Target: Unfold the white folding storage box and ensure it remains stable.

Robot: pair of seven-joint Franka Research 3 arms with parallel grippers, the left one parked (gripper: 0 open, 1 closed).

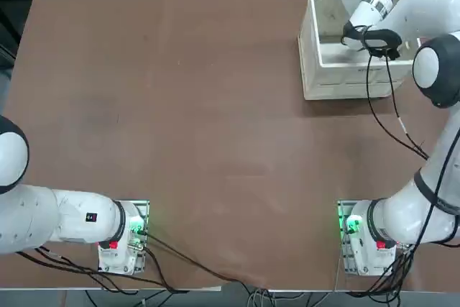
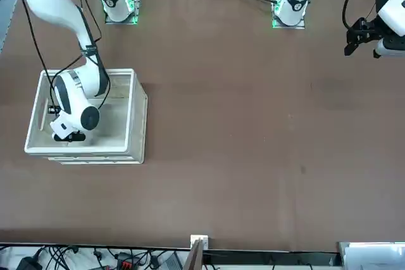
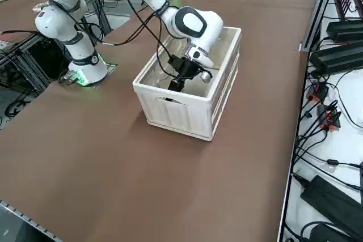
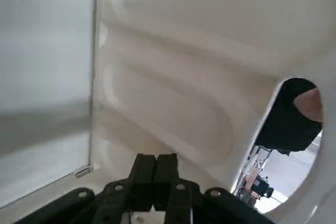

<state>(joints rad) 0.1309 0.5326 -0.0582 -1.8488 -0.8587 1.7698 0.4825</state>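
Note:
The white folding storage box [image 1: 345, 80] stands at the far right of the table with its four walls up and its top open. In the right side view the box [image 3: 181, 111] shows an oval handle hole in its end wall. My right gripper [image 3: 177, 82] reaches down inside it, between the walls. In the wrist view the gripper [image 4: 156, 163] is shut with nothing between its fingers. Its tips are close to a ribbed inner wall panel [image 4: 184, 77], beside the handle hole [image 4: 291, 124]. From the front view the wrist hides the fingers inside the box [image 2: 138, 118].
The box sits close to the table's right edge [image 3: 295, 83]. Beyond that edge lie black power units and cables [image 3: 334, 55]. The arm's own black cable [image 1: 384, 113] hangs over the box's near wall. Bare brown tabletop [image 1: 180, 106] spreads to the left.

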